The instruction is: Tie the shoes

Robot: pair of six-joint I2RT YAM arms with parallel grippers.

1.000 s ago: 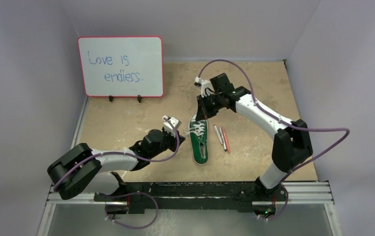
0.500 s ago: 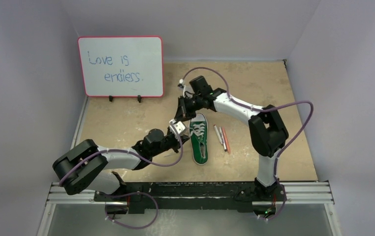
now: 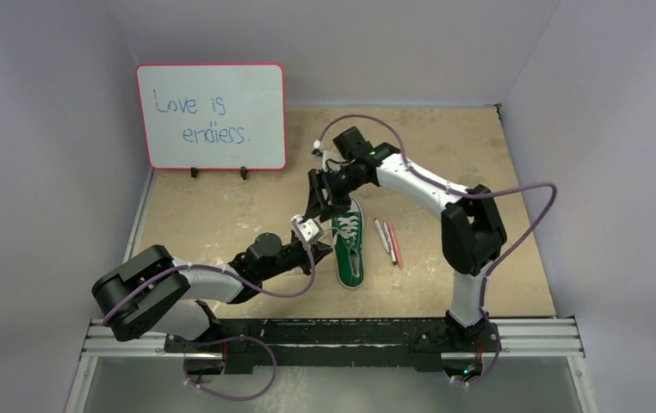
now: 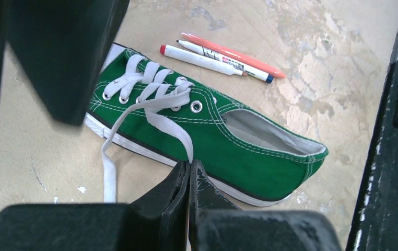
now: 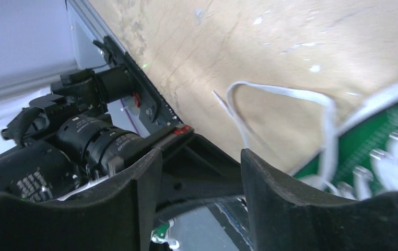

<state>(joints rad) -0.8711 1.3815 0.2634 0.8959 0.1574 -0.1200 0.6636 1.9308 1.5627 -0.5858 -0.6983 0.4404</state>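
Green canvas sneaker (image 4: 249, 151) lies mid-frame on the mottled tan worktop (image 4: 332, 68); left pincer (image 4: 189, 172) pinches its flat white lace (image 4: 172, 128), right pincer (image 5: 199, 157) gapes released.

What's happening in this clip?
Two robot arms are working on tying a green shoe lying on the table. The left gripper is shut on one white lace, pulled off the shoe's side. The right gripper is open beside the toe end, holding nothing, near the other lace, which lies loose on the table. No knot is formed yet. Pens lie beside the shoe.
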